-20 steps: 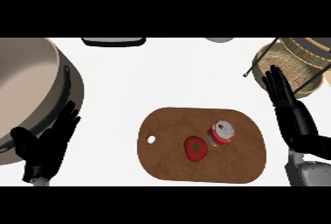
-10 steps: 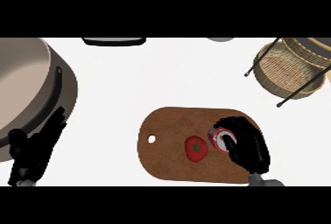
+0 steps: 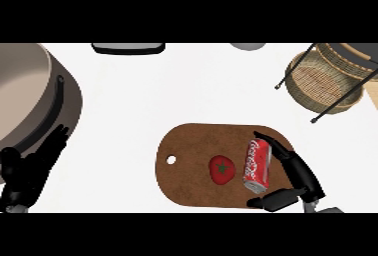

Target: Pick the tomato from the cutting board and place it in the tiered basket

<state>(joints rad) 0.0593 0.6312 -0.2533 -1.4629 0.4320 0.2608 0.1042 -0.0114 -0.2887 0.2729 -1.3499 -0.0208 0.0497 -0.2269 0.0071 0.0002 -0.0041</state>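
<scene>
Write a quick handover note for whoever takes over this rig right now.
Left robot hand: open, resting at the lower left, holding nothing.
Right robot hand: open beside the soda can, which lies on its side on the cutting board.
Tomato: on the board, just left of the can, not grasped.
Tiered basket: upper right.
Done: nothing placed.
Left: grasp the tomato, carry it to the basket.

Soda can just beside tomato

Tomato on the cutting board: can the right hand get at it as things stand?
Probably not directly. The soda can lies on its side between the right hand and the tomato, against the fingers. From above, the tomato is uncovered.
</scene>
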